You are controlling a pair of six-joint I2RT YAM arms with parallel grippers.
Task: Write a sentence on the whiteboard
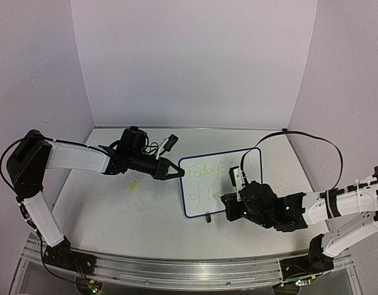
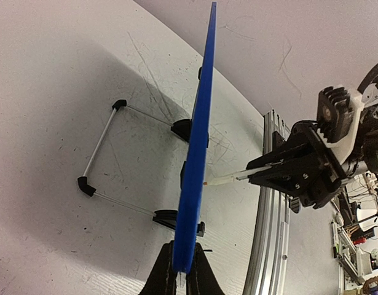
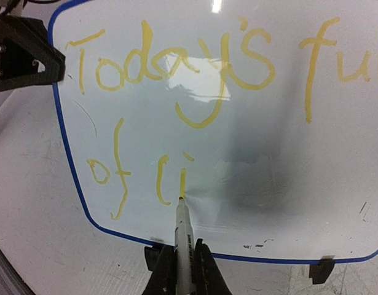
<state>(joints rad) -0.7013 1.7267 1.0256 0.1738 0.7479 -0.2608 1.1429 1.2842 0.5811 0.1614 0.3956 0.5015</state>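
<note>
Yellow sentence (image 3: pixel 170 67) runs half-finished across the whiteboard (image 3: pixel 268 153), mid-frame on the table (image 1: pixel 109 209). My left pincer (image 2: pixel 181 273) clamps its left edge, surely to steady it. My right pincer (image 3: pixel 179 270) grips the marker (image 3: pixel 182 233), tip on the lower line. A small yellow piece (image 1: pixel 133 185) lies left, out of the way.

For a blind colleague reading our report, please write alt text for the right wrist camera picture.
The right gripper holds a marker with its tip at the whiteboard, at the foot of the last yellow stroke. The sentence in view reads "Today's ful" above "of li". The left gripper clamps the board's upper left edge.
</note>
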